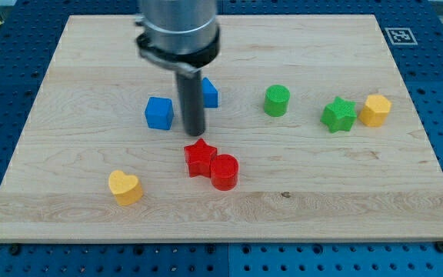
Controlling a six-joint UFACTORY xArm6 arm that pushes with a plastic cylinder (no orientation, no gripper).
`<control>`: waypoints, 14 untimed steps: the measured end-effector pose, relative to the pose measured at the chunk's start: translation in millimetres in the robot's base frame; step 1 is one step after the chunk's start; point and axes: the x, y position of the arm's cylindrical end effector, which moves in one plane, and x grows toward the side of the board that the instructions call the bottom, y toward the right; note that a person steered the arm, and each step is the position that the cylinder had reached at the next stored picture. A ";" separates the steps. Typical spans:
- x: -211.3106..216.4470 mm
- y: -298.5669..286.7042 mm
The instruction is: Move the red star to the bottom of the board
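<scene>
My tip [194, 135] sits just at the red star's [200, 158] twelve o'clock — star toward six, red cylinder [224, 171] touching it — with no jaws to report.

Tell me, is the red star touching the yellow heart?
No, the red star touches the red cylinder; the yellow heart lies apart.

My tip [195, 135] stands just above the red star [200, 158], which touches a red cylinder [224, 171].
</scene>
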 end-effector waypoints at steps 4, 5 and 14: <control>13.7 7.6; 41.4 -12.1; 123.9 -13.6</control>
